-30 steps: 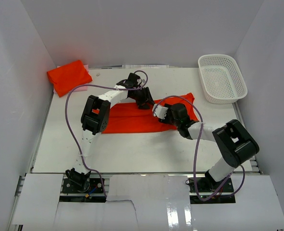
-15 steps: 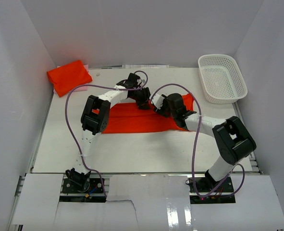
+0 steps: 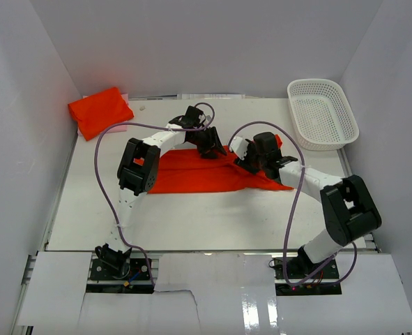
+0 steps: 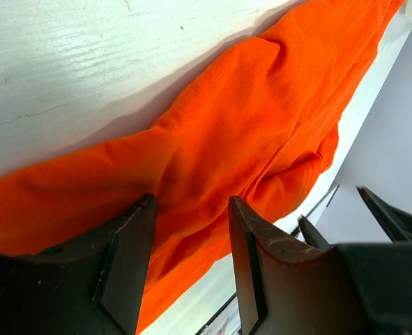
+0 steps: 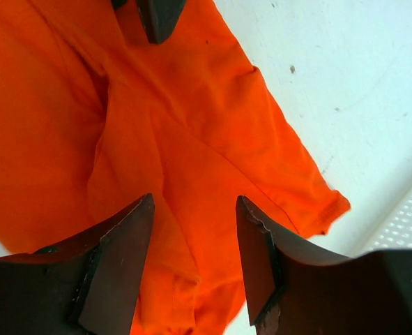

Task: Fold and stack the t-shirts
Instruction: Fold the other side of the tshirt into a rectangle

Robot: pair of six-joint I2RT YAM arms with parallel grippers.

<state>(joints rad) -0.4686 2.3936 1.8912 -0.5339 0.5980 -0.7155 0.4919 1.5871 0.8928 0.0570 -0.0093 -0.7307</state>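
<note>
An orange t-shirt [image 3: 192, 174] lies partly folded along the middle of the table. It fills the left wrist view [image 4: 247, 132] and the right wrist view [image 5: 192, 125]. My left gripper [image 3: 211, 148] is open just above the shirt's far edge, its jaws apart [image 4: 192, 209]. My right gripper [image 3: 242, 162] is open over the shirt's right part, jaws apart [image 5: 195, 209], holding nothing. A folded orange t-shirt [image 3: 100, 110] lies at the far left corner.
A white plastic basket [image 3: 322, 114] stands at the far right corner. White walls enclose the table on three sides. Purple cables loop over both arms.
My right gripper has risen a little over the shirt, and the shirt's right part now lies spread lower right. The left arm has stayed put.
</note>
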